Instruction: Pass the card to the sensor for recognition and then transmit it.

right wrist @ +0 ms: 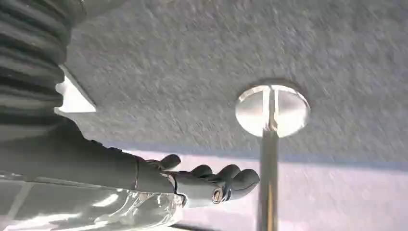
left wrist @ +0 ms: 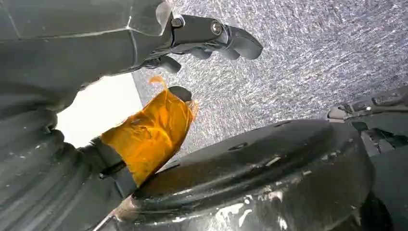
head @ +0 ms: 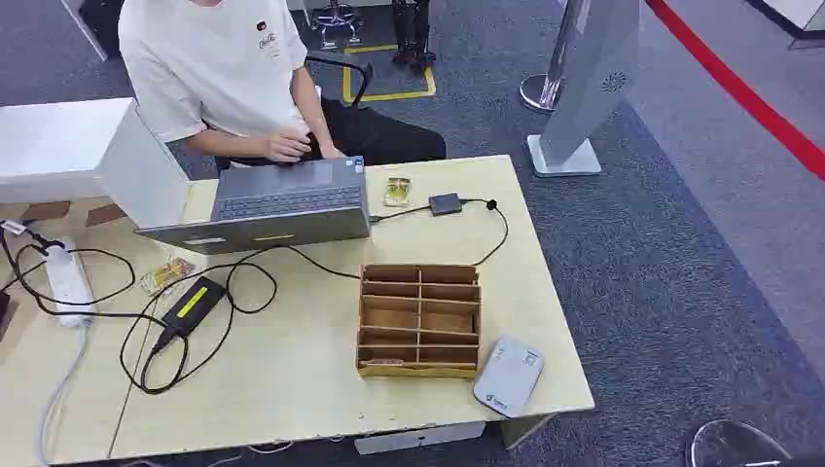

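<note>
Head view: high, looking forward and down on the table (head: 292,389). Wrist views: close behind each robot hand, facing grey carpet (right wrist: 192,57).

Landmark: divided box (head: 419,319), on tabletop (head: 292,389).
Card reader (head: 508,376): just right of box, at its near corner.
Laptop (head: 277,202): behind-left of box.
Power brick (head: 192,304): left of box.
Power strip (head: 66,282): far left.
Person (head: 233,68): behind laptop.

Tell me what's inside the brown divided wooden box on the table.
The brown divided wooden box shows bare-looking compartments with something flat and pale in the nearest left slot; the dividers hide parts of the slot floors.
</note>
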Motion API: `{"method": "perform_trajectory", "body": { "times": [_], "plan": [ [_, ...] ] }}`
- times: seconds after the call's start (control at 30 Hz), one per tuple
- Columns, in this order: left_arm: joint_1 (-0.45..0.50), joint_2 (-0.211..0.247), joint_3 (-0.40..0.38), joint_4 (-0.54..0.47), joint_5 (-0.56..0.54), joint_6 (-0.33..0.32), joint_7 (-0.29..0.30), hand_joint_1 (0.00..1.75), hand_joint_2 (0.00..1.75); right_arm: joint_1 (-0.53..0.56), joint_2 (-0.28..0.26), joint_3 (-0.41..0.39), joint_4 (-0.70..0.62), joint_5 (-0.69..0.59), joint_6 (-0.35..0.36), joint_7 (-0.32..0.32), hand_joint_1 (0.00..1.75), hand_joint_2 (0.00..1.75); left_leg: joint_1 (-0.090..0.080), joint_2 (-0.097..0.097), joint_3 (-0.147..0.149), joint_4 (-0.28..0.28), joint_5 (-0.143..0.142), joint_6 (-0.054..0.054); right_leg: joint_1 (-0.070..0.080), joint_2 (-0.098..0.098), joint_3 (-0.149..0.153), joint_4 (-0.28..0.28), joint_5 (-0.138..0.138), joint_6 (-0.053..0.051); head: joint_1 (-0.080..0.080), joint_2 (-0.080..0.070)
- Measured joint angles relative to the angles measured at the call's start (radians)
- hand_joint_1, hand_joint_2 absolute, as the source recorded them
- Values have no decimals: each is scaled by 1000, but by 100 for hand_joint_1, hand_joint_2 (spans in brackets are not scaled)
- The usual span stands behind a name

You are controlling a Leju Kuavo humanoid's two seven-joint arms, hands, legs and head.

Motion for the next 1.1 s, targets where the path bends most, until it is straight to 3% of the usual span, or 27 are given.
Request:
{"method": "perform_trajectory", "body": {
  "times": [0.63, 0.7, 0.77, 0.87, 0.9, 0.93, 0.97, 1.1],
  "plan": [
    [-2, -20, 0, 17, 51, 48, 2, 0, 175, 198, 46, 108, -543, -235, -14, -77, 0, 175, -2, 0, 0, 0, 0, 1, -2, 0, 1, 0, 0, 0, 0, 0],
    [-2, -14, -9, 19, 8, 20, -6, 0, 175, 114, 11, 59, -519, -261, 2, -68, 0, 175, -2, 6, 0, -1, 0, 1, -2, 6, -2, 0, 2, 1, 0, 0],
    [-5, -5, -25, 20, -4, -22, -24, 0, 175, -23, -111, -51, -371, -312, 114, -91, 0, 175, -6, 14, 3, -1, 0, 6, -8, 14, -3, 0, 5, 7, -2, 0],
    [-3, 5, -32, 21, 2, -37, -48, 0, 175, -128, -236, -216, -211, -408, 399, -188, 0, 175, -9, 5, 1, 1, 2, 12, -9, 5, 0, -1, 3, 14, 2, 0],
    [-2, 6, -33, 21, 2, -37, -53, 0, 175, -161, -252, -257, -171, -449, 487, -221, 0, 0, -8, 5, 1, 1, 2, 12, -8, 5, 1, -2, 5, 14, 1, 0],
    [-1, 6, -34, 21, 3, -37, -58, 0, 175, -185, -257, -289, -140, -475, 569, -238, 0, 0, -9, 5, 1, 1, 2, 12, -9, 6, 1, -2, 5, 13, 1, 0],
    [-1, 6, -35, 21, 5, -37, -59, 0, 175, -199, -264, -316, -120, -483, 636, -255, 0, 175, -9, 5, 1, 1, 2, 12, -9, 5, 1, -2, 5, 13, -1, 0],
    [0, 6, -40, 22, 8, -34, -70, 0, 175, -241, -259, -360, -77, -478, 725, -327, 0, 175, -10, 3, 0, 0, 4, 13, -9, 3, -1, -1, 5, 13, -1, 0]
  ]
}}
